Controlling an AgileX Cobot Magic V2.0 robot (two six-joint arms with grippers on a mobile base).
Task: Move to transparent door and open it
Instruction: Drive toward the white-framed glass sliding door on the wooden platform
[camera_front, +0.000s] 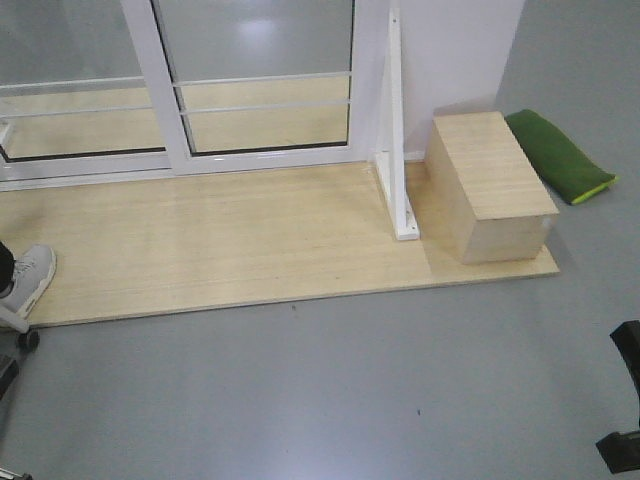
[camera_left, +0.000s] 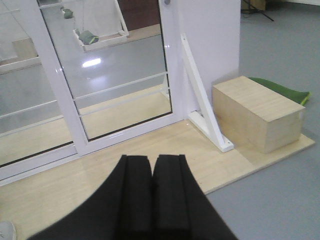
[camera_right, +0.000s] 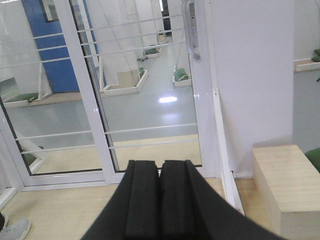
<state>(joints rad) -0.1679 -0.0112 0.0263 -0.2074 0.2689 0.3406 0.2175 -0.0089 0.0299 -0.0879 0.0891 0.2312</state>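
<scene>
You see left gripper and right gripper pinched together, empty; the transparent door stands upright, handle vertical beside the white wall.

My left gripper and my right gripper both point forward, tilted slightly down, jaws pressed tight together

test lab: free-standing transparent door mock-up on a plywood platform, bare grey floor around

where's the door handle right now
In the right wrist view, the grey handle sits at the top, right of centre, on the right stile of the transparent door, beside the white wall.
</scene>
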